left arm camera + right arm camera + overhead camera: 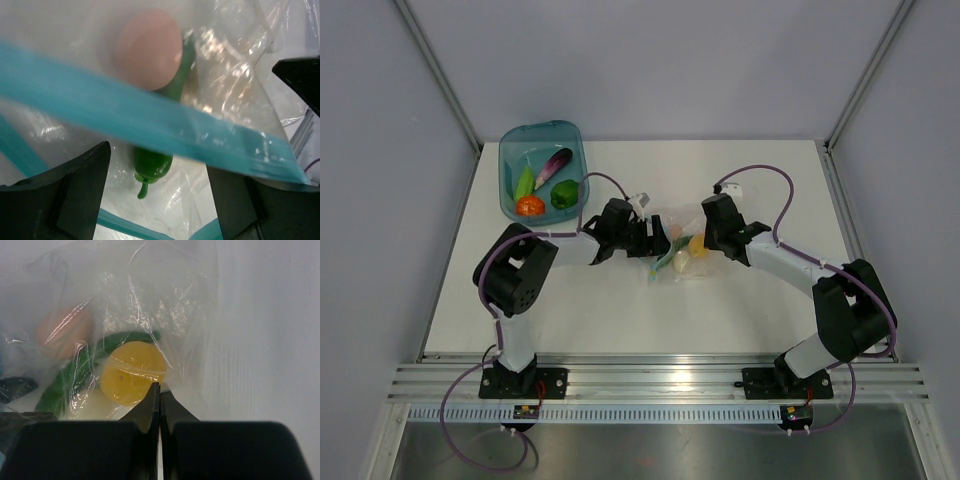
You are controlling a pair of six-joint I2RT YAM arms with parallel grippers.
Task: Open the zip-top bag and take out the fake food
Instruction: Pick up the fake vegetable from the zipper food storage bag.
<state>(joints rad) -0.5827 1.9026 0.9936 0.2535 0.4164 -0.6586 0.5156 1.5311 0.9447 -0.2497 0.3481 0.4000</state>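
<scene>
The clear zip-top bag [676, 246] lies at mid-table between my two grippers. Inside it I see a yellow lemon [131, 372], a pale pink egg [148, 47] and a green pod with a stem [152, 167]. My left gripper [157, 200] is open at the bag's mouth, and the teal zip strip [150, 125] runs across just above the open jaws. It also shows in the top view [650, 241]. My right gripper [160, 386] is shut on a fold of the bag's plastic beside the lemon, at the bag's right side in the top view [708, 240].
A teal translucent tub [510, 150] stands at the back left, holding a purple eggplant [555, 163], a green pod [525, 182], an orange-red tomato [530, 206] and a green pepper [563, 195]. Grey walls enclose the white table [790, 300].
</scene>
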